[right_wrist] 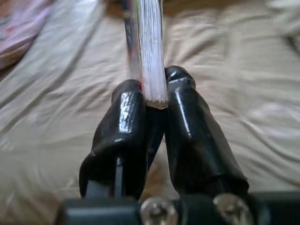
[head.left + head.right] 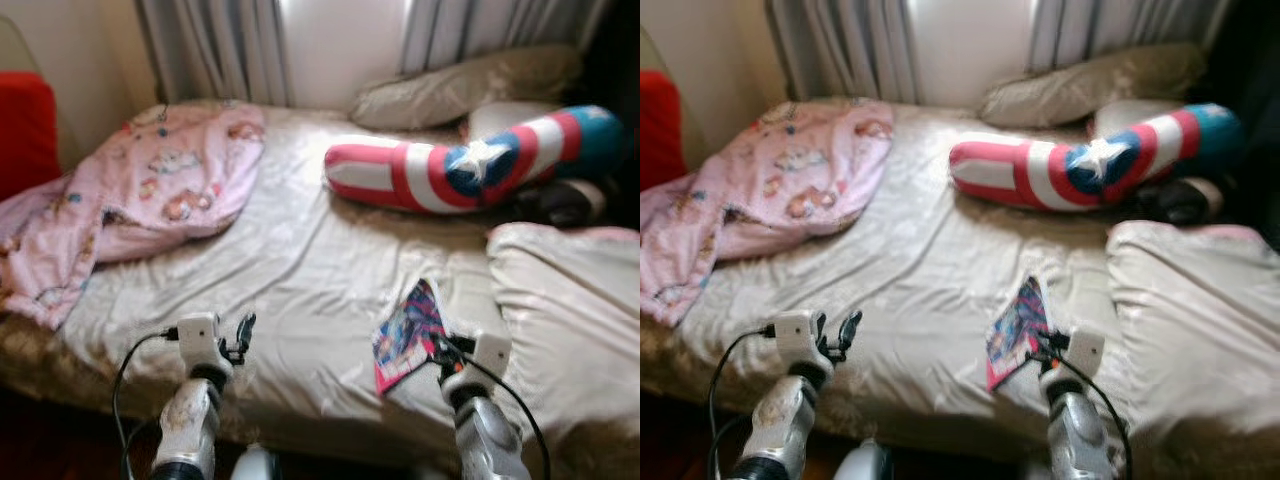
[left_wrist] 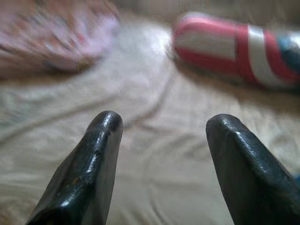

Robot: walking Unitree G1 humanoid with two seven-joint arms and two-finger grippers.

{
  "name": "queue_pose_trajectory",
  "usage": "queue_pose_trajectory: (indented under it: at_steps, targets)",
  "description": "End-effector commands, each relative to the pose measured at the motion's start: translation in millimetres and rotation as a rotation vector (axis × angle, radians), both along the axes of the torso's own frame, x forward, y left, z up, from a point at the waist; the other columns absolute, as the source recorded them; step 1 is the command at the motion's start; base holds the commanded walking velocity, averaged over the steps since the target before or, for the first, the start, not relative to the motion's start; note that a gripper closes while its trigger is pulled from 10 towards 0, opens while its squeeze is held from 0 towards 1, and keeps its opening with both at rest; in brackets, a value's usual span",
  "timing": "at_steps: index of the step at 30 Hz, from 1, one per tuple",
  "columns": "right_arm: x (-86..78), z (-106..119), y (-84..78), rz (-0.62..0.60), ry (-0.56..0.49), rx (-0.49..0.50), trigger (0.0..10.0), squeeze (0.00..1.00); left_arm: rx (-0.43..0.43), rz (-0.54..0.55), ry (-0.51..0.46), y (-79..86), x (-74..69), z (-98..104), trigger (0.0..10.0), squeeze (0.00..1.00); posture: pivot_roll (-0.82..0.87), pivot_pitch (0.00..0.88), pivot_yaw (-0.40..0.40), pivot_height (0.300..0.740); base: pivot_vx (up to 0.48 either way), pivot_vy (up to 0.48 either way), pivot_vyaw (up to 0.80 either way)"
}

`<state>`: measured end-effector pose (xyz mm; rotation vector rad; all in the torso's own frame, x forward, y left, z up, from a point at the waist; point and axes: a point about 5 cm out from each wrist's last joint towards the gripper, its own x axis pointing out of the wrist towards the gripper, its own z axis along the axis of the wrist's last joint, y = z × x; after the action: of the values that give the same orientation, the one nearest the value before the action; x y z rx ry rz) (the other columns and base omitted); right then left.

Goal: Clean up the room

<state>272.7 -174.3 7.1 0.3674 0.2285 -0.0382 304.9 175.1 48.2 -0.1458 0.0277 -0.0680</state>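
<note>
Pinching the book (image 2: 408, 336) edge-on, right gripper (image 1: 154, 96) over bed (image 2: 290, 270)

Home bedroom: bed (image 2: 300, 270), pillows (image 2: 460, 90), curtains (image 2: 230, 45)

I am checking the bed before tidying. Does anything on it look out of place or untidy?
Yes. The pink blanket lies crumpled at the bed's left side and spills over the edge. The striped star cushion lies slanted across the bed. The right gripper pinches a colourful book by its edge above the sheet.

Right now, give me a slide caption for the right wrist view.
Right gripper shut on a thin book, held edge-on above the rumpled beige bedsheet.
</note>
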Motion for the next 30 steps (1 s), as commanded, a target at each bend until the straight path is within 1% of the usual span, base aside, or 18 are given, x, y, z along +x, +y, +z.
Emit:
queue_pose_trajectory:
  at_steps: [1,10,19,30]
  targets:
    - [11.5,17.6,3.2,0.014,-0.098,0.016,10.0,0.00,-0.010,0.018,0.051,4.8,-7.9,-11.4,10.0,0.00,0.05,0.013,0.004,0.649,0.000,0.000,0.00]
    - [13.7,18.6,0.9,0.008,-0.105,0.013,10.0,0.00,-0.008,0.009,0.049,3.6,-8.4,-10.8,10.0,0.00,0.05,0.013,0.006,0.649,0.000,0.000,0.00]
    - [15.9,23.0,-2.5,-0.017,-0.134,0.024,10.0,0.00,-0.001,0.002,0.050,4.2,-9.6,-11.4,10.0,0.00,0.06,0.019,0.011,0.649,0.266,0.000,0.00]
    - [19.2,23.7,0.3,-0.019,-0.132,0.030,10.0,0.00,0.004,0.002,0.056,5.9,-10.2,-12.4,10.0,0.00,0.06,0.013,0.015,0.649,0.301,0.000,0.00]
